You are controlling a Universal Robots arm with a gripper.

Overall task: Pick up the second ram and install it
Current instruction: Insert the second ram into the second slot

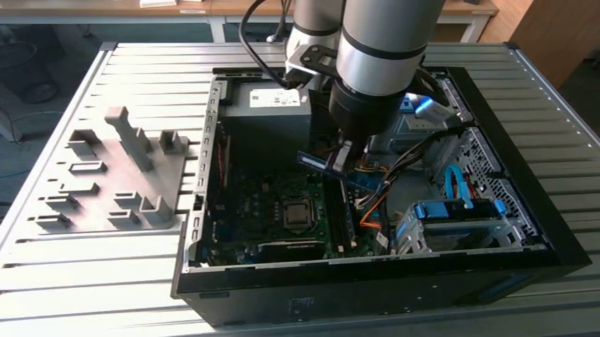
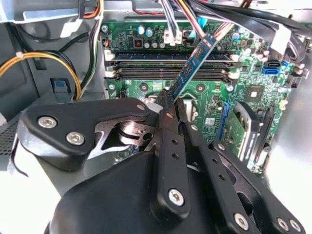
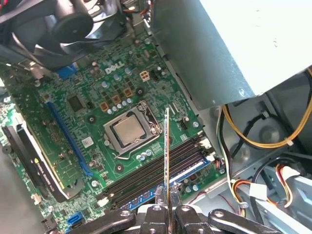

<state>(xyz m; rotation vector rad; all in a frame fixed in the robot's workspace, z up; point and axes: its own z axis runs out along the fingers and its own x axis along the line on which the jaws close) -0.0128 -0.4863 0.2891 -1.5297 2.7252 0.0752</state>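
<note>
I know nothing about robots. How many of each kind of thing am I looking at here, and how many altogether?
Robot arm: 1
Gripper, shut on the memory stick: 1
Memory stick, the second ram: 1
Open computer case: 1
Processor: 1
Cooling fan: 1
Grey holder block: 1
Total: 7
</note>
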